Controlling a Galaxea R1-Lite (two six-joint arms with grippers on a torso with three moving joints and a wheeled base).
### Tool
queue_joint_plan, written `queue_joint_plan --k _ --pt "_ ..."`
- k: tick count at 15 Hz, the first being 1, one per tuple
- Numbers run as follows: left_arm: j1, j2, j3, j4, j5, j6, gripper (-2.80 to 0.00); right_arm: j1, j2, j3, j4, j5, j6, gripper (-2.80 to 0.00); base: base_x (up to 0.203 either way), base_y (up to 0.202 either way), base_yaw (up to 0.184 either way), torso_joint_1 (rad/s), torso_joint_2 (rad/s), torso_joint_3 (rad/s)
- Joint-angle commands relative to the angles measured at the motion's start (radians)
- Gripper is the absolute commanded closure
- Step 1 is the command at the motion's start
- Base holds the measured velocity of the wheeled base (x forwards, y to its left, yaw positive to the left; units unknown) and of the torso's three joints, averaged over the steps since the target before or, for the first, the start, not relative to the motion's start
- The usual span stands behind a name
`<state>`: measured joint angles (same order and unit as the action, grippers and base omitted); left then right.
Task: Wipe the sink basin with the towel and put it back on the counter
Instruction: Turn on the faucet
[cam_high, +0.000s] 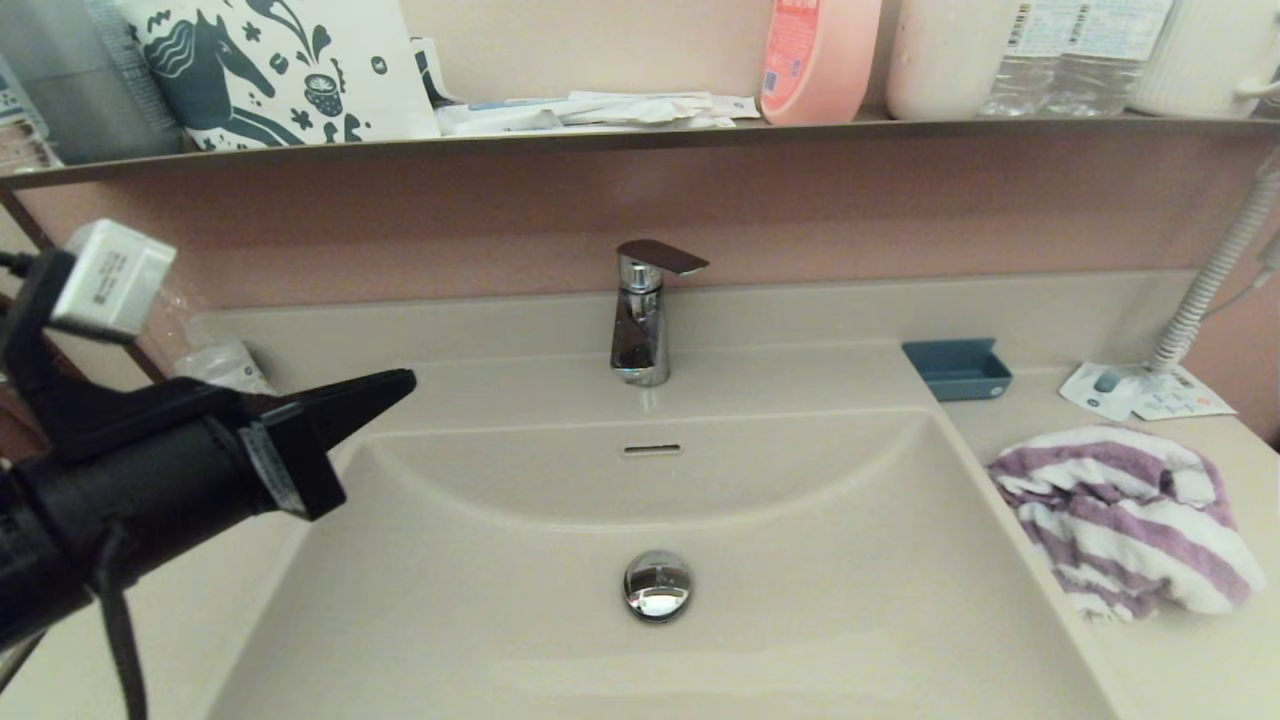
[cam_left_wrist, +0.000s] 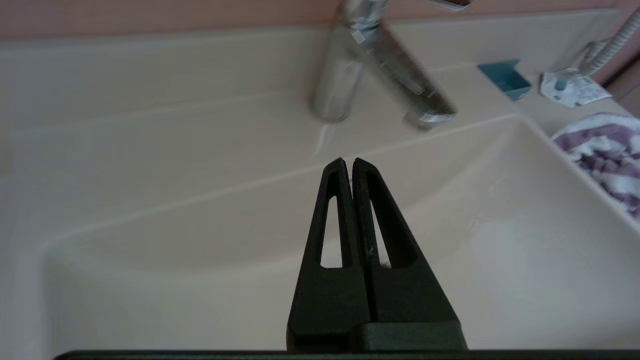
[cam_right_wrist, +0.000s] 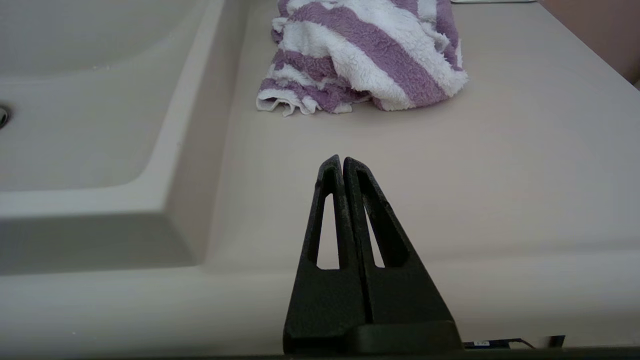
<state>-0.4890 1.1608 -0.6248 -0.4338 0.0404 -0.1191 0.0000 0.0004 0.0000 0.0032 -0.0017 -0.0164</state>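
From the head view, the soft purple-and-white striped terry towel (cam_high: 1125, 520) lies crumpled on the smooth cream-beige counter (cam_high: 1180, 650), just right of the wide cream-beige moulded sink basin (cam_high: 560, 600) with its round chrome drain plug (cam_high: 657, 585). The black left gripper (cam_high: 400, 382) hangs over the basin's left rim, empty. A small blue tray (cam_high: 958, 368) sits behind the towel, near the basin's back right corner, and the chrome tap (cam_high: 640, 320) stands behind the basin.

In the left wrist view, the left gripper (cam_left_wrist: 348, 161) has its fingers pressed together on nothing, pointing toward the tap (cam_left_wrist: 350, 65), well apart from the towel (cam_left_wrist: 605, 155).

In the right wrist view, the right gripper (cam_right_wrist: 340, 159) is likewise closed and empty, low over the counter (cam_right_wrist: 500, 190) on the near side of the towel (cam_right_wrist: 370, 55), not touching it.

The step in hand looks like the pick-up. To do it well, I'd say the right gripper should spread its fingers wide first, then come down on the raised bunched part of the cloth rather than a thin edge, so enough folds get pinched to drag into the basin without slipping loose.
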Motion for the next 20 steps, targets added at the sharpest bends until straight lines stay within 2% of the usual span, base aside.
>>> queue_joint_plan --k 1,5,11,13,16,20 --pt "-0.076 0.116 -0.076 -0.004 0.035 -0.001 0.00 0.000 0.000 0.000 0.000 0.000 0.000 0.00 0.000 0.000 0.000 0.000 0.00 0.000" --pt "-0.138 0.265 -0.212 -0.008 0.067 0.001 0.00 0.000 0.000 0.000 0.000 0.000 0.000 0.00 0.000 0.000 0.000 0.000 0.00 0.000" --pt "-0.142 0.473 -0.375 -0.100 0.068 0.009 0.00 0.000 0.000 0.000 0.000 0.000 0.000 0.00 0.000 0.000 0.000 0.000 0.00 0.000" --pt "-0.159 0.514 -0.403 -0.107 0.111 0.008 0.00 0.000 0.000 0.000 0.000 0.000 0.000 0.00 0.000 0.000 0.000 0.000 0.00 0.000" --pt "-0.175 0.548 -0.418 -0.114 0.124 0.006 0.00 0.000 0.000 0.000 0.000 0.000 0.000 0.00 0.000 0.000 0.000 0.000 0.00 0.000" --pt "-0.214 0.627 -0.469 -0.200 0.199 0.007 0.00 0.000 0.000 0.000 0.000 0.000 0.000 0.00 0.000 0.000 0.000 0.000 0.00 0.000"
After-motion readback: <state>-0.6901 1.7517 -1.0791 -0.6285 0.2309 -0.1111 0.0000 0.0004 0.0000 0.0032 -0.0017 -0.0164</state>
